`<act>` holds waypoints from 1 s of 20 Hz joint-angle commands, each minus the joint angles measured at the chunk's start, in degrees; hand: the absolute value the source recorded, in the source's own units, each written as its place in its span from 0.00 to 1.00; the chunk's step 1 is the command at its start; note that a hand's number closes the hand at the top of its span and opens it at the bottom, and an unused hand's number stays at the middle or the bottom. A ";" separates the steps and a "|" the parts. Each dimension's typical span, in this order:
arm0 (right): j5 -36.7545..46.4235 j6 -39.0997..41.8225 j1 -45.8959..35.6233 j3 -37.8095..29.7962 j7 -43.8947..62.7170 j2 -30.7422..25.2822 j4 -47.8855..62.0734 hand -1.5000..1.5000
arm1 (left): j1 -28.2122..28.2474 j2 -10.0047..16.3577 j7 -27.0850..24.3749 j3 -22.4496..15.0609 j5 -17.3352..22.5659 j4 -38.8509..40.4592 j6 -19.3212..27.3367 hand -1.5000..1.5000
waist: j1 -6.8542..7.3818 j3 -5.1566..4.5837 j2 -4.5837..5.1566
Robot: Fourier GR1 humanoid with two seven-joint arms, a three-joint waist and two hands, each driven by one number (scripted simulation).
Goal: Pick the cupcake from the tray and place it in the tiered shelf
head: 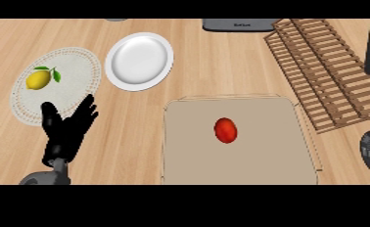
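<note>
left hand (66, 128) spread; red oval (225, 130) on tray (189, 165) well right

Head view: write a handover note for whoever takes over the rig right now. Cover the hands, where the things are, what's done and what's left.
Left hand: open, fingers up, resting at the view's lower left, holding nothing.
Right hand: not in view.
Red item: the task's cupcake, though it shows only as a red oval. It lies near the middle of the tray, with no hand near it.
Wooden shelf: to the right of the tray; the red item is not in it.
Done: nothing yet.
Left: grasp the red item, lift it off the tray, set it in the shelf.
</note>
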 commanded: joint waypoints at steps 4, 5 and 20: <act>-2.15 -1.59 4.62 -0.08 1.72 -2.65 -0.06 1.00 | 0.96 -2.20 -1.46 -1.03 -1.98 0.61 1.65 0.50 | -0.27 -0.05 -0.02; -1.74 -3.56 2.77 -0.22 2.85 -3.33 3.09 1.00 | 1.38 0.75 -3.04 1.12 -0.05 2.49 -2.23 0.50 | 0.29 -0.07 0.21; -6.43 0.33 4.92 3.71 0.06 -5.41 3.02 1.00 | -1.05 -1.73 1.60 0.32 -1.61 -0.23 0.57 0.50 | -0.25 -0.06 -0.11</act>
